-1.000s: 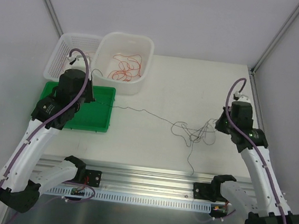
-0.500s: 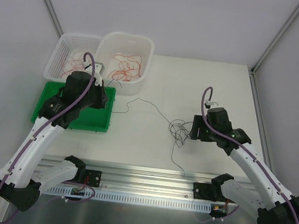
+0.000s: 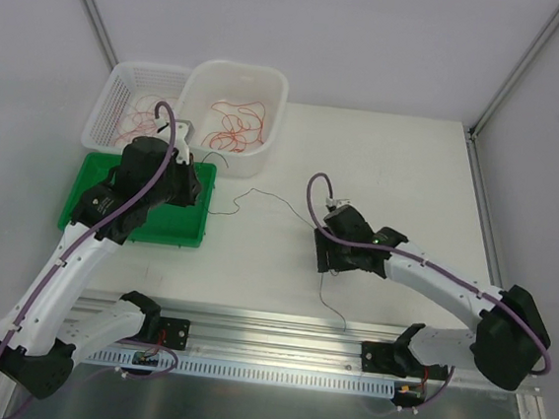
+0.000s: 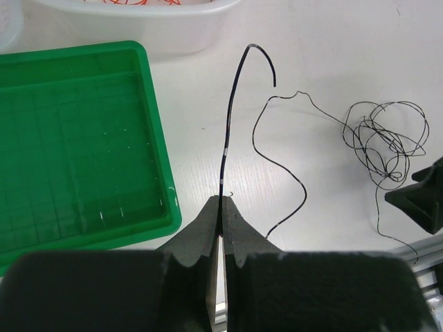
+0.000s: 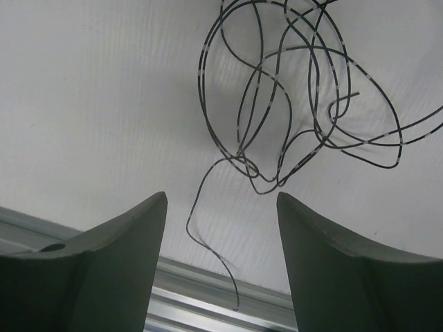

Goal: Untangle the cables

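Loose tangle of hair-thin black wires (image 5: 294,104) lies on the white table (image 3: 411,183), centre of the overhead view, upper right in the right wrist view. One black strand (image 4: 225,131) is pinched in the closed left gripper (image 4: 222,205), beside the green plastic tray (image 4: 76,138). Right gripper (image 5: 221,200) hovers over the tangle, jaws apart, empty. Best move: right pins the knot low, left draws its strand away slowly.
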{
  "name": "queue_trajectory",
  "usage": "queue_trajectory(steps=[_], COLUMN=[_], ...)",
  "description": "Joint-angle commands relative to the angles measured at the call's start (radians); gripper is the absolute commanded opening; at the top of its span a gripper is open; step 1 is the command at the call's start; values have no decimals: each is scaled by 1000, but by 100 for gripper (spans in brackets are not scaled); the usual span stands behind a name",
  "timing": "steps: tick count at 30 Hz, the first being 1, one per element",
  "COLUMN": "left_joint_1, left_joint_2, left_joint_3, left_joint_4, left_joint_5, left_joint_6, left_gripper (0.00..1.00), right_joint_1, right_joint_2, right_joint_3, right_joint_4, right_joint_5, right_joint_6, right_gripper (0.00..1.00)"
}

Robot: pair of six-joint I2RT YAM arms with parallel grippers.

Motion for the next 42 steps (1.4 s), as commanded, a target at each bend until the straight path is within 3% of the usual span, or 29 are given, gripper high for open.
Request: queue_trajectory(steps=[1,7,10,13,17,23,27,31,35,38,39,42], left_joint_1=[-2,-2,-2,-2,-2,-1,-2,-22,-108,-172,-195,-255], left_joint_2=[-22,-54,-66,-71,-68,-28,-2,47,81,107,121,136], left_joint_3=[-1,-4,-1,2,-4,-24,-39,-67,-143,-208,-220,-268], left_joint_4=[25,20,8,-10,-15,-15,-13,25,133,232,258,345], left_joint_5=[-30,-76,-113,-145,-144,-104,-29,71,88,115,120,132], left_joint_6=[0,18,27,35,38,18,-20,-63,-94,-125,-129,-129], left_gripper=[0,0,0,0,0,0,0,0,0,13,32,57], right_joint_1=[23,26,25,10,-61,-190,-250,-253,-253,-254,-253,-253], right_joint_2=[90,262,304,309,217,-30,-205,-305,-337,-340,-342,-342], right_joint_3=[49,74,86,92,60,112,262,469,558,565,565,548], right_joint_4=[51,97,100,71,40,-121,-233,-267,-261,-242,-238,-230], right_joint_5=[116,227,274,328,346,425,426,353,230,135,120,58], right_joint_6=[63,51,40,29,5,-73,-176,-316,-340,-334,-330,-307], right_gripper=[68,62,53,38,2,1,1,1,1,1,1,1])
